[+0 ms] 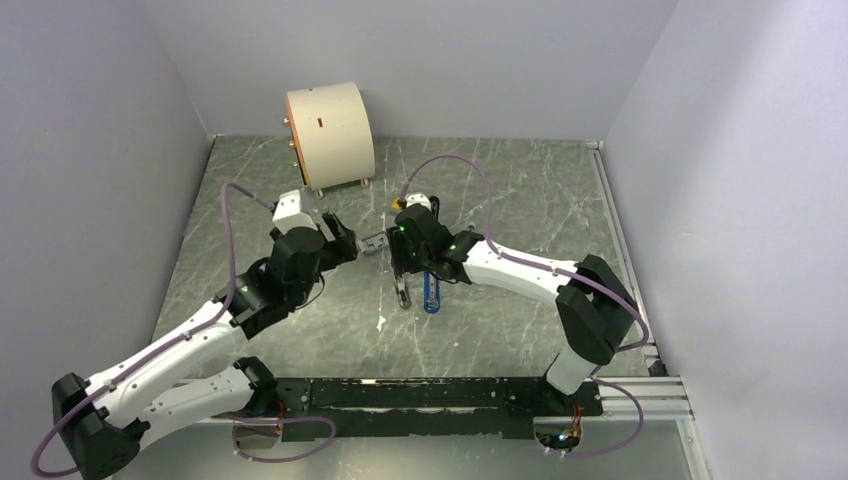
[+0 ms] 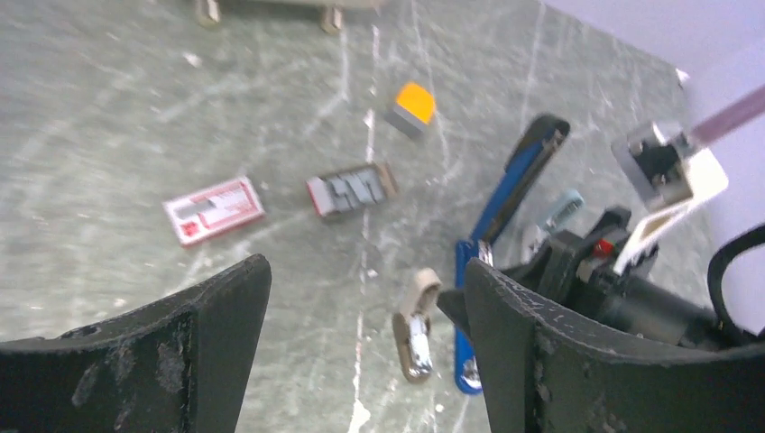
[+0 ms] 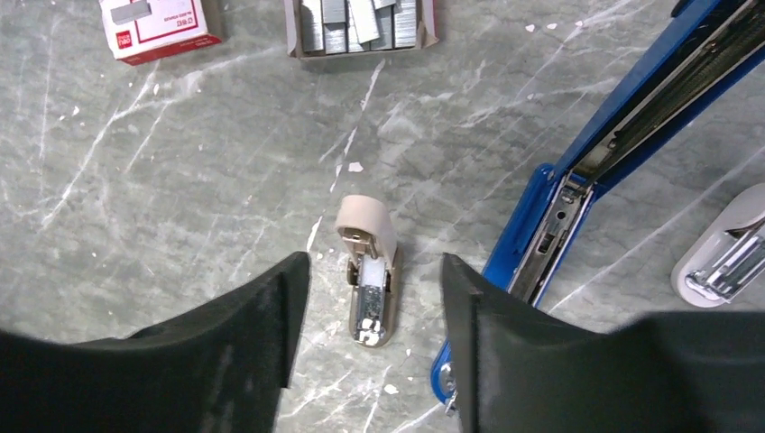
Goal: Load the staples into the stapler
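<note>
Two-handed, leaning in over the grey stone table (image 1: pixel 520 200), with the big round cream drum (image 1: pixel 330 135) sitting at the far edge. Reaching in with the left arm (image 1: pixel 180 360) and the right arm (image 1: pixel 520 272), nearly meeting in the middle. Holding the left claw (image 2: pixel 365 361) spread wide and gripping nothing. Hanging the right claw (image 3: pixel 374 289) just as loose, fingers apart and gripping nothing, over a little beige stapler (image 3: pixel 368 280) lying on the table. Seeing the blue stapler (image 3: pixel 631 117) lying flat on the table just right of the right claw, swung open with its two long halves spread out. Spotting the red-and-white box (image 3: pixel 158 27) farther back on the left. Finding the staples (image 3: pixel 361 20) lying in a small open tray (image 3: pixel 290 32) just right of that box, left of the blue stapler and not touching it. Noticing a small pale stapler (image 3: pixel 726 257) right of the blue one, and a tiny orange-topped block (image 2: pixel 413 106) farther back.
</note>
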Robot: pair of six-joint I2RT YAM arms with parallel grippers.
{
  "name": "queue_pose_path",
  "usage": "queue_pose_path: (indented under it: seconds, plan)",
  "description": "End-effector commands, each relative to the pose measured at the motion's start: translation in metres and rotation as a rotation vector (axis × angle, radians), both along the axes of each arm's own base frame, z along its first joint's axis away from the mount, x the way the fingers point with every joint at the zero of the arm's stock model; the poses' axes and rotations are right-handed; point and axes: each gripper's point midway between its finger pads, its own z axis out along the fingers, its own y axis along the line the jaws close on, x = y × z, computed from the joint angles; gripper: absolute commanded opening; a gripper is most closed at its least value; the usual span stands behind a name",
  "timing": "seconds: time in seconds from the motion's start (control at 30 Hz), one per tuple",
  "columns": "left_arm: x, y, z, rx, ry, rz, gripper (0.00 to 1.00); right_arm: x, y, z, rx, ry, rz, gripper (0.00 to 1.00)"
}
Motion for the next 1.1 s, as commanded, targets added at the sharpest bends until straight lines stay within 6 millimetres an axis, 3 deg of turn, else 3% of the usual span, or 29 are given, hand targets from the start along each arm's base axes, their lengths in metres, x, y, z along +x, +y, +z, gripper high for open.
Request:
queue_pose_path:
  seconds: [0.0, 0.1, 0.2, 0.37, 0.43, 0.53, 0.67, 0.93, 1.07]
  plan:
    - [-0.002, 0.053, 0.030, 0.204, -0.038, 0.165, 0.83, 0.008, 0.012, 0.011, -0.001, -0.018, 0.019, 0.51]
    - [-0.004, 0.066, 0.055, 0.217, -0.089, 0.200, 0.83, 0.020, 0.025, 0.017, -0.010, -0.032, 0.037, 0.39]
    - [-0.007, 0.075, 0.067, 0.245, -0.132, 0.197, 0.83, 0.035, 0.042, 0.017, -0.027, -0.052, 0.062, 0.35]
    - [-0.013, 0.081, 0.081, 0.255, -0.154, 0.183, 0.84, 0.063, 0.064, 0.009, -0.078, -0.091, 0.090, 0.43]
    - [-0.014, 0.082, 0.086, 0.280, -0.153, 0.172, 0.85, 0.069, 0.072, -0.004, -0.109, -0.080, 0.120, 0.46]
    - [-0.017, 0.089, 0.086, 0.339, -0.128, 0.173, 0.85, 0.078, 0.079, -0.019, -0.153, -0.075, 0.140, 0.44]
    - [-0.021, 0.090, 0.077, 0.362, -0.123, 0.141, 0.86, 0.088, 0.075, -0.034, -0.196, -0.080, 0.104, 0.36]
    - [-0.023, 0.098, 0.068, 0.374, -0.112, 0.180, 0.87, 0.094, 0.073, -0.054, -0.207, -0.048, 0.089, 0.35]
    - [-0.023, 0.095, 0.067, 0.368, -0.109, 0.164, 0.87, 0.100, 0.073, -0.055, -0.195, -0.052, 0.073, 0.30]
